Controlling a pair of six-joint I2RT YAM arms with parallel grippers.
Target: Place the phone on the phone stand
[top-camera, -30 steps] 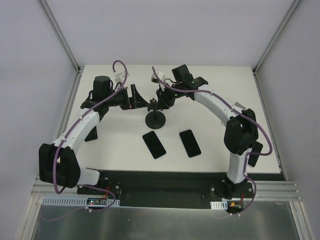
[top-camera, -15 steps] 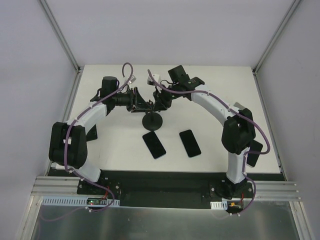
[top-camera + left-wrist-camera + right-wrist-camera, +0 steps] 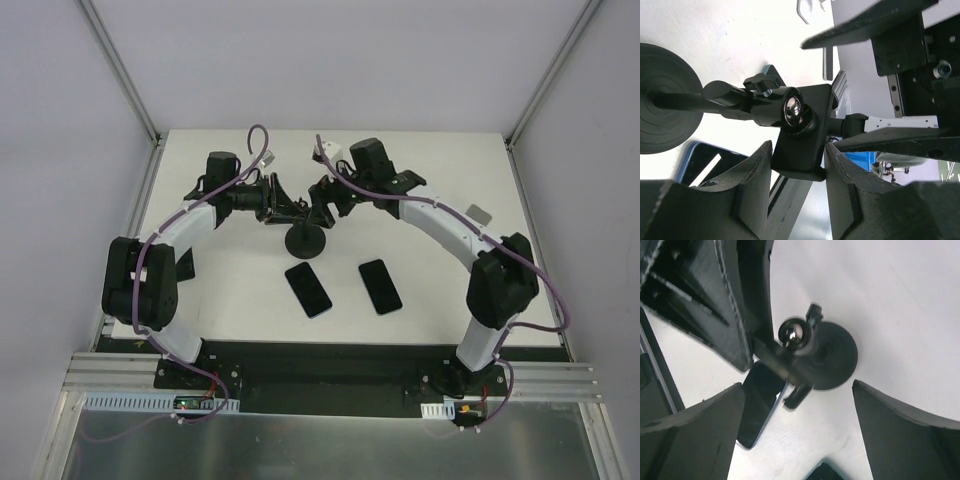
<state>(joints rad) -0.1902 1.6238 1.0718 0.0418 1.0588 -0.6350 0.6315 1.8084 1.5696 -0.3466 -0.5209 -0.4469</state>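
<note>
The black phone stand (image 3: 305,238) stands mid-table on its round base, with its head tilted over. My left gripper (image 3: 288,207) is shut on the stand's flat cradle plate (image 3: 801,142), one finger on each side of it (image 3: 799,167). My right gripper (image 3: 322,200) hangs open just right of the stand's head; its wide-apart jaws (image 3: 802,430) frame the ball joint (image 3: 794,335) and base (image 3: 836,357). Two dark phones lie flat in front of the stand, one (image 3: 308,289) left and one (image 3: 380,286) right. Neither gripper touches them.
A black object (image 3: 186,264) sits beside the left arm near the table's left edge. A small pale object (image 3: 479,213) lies at the right. Both arms arch over the back half of the table, and white walls surround it.
My left gripper reached the stand's head and shut on its cradle. My right gripper let go of the stand, opened wide and drew slightly back; its arm swung right.
</note>
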